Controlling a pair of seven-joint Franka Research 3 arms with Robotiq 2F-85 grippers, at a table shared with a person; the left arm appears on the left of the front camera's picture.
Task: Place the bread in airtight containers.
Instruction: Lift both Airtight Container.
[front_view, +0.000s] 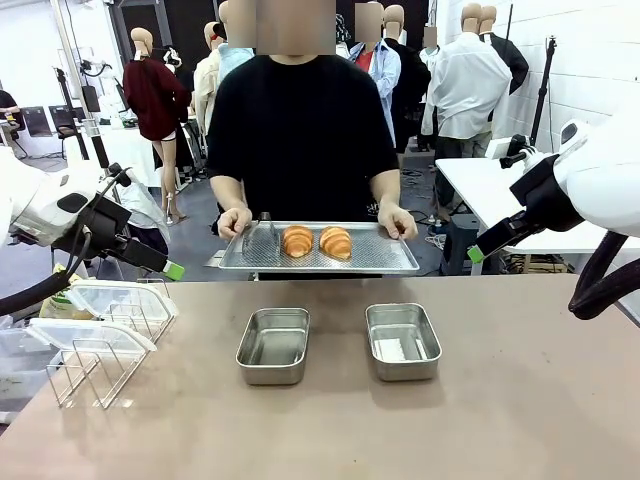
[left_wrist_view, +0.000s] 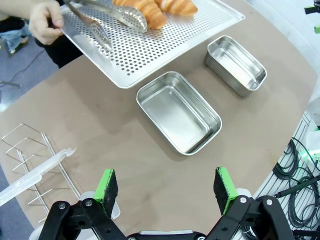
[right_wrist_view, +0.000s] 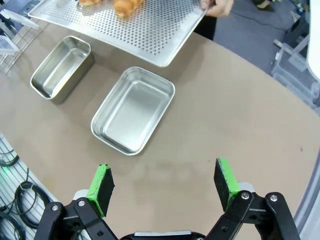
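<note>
Both rolls lay on a perforated tray (front_view: 385, 260) that a person held by its short ends, one hand (front_view: 234, 221) at 9 o'clock and the other hand (front_view: 397, 221) at 3 o'clock, just past the table's (front_view: 510, 420) far edge. The left roll (front_view: 297, 241) and the right roll (front_view: 335, 242) sat side by side, close but apart, each with its long axis running 12 to 6 o'clock across the tray's short width. At 6 o'clock from the tray, the left tub (front_view: 273, 346) and the right tub (front_view: 403, 343) stood open and empty on the table, well apart, their long sides also lined up 12 to 6. At 9 o'clock from the left tub, two lids (front_view: 92, 336) rested on a wire rack (front_view: 95, 378). From the front, the tongs (front_view: 262, 236) were only a thin glint; the left wrist view showed their scalloped ends lying on the tray just beside the left roll. Both wrist views cut the rolls off at the top edge. The left gripper (left_wrist_view: 167, 186) and the right gripper (right_wrist_view: 162, 181) hung above bare table with jaws spread wide and nothing between the pads; from the front, only one green tip of each could be made out.
</note>
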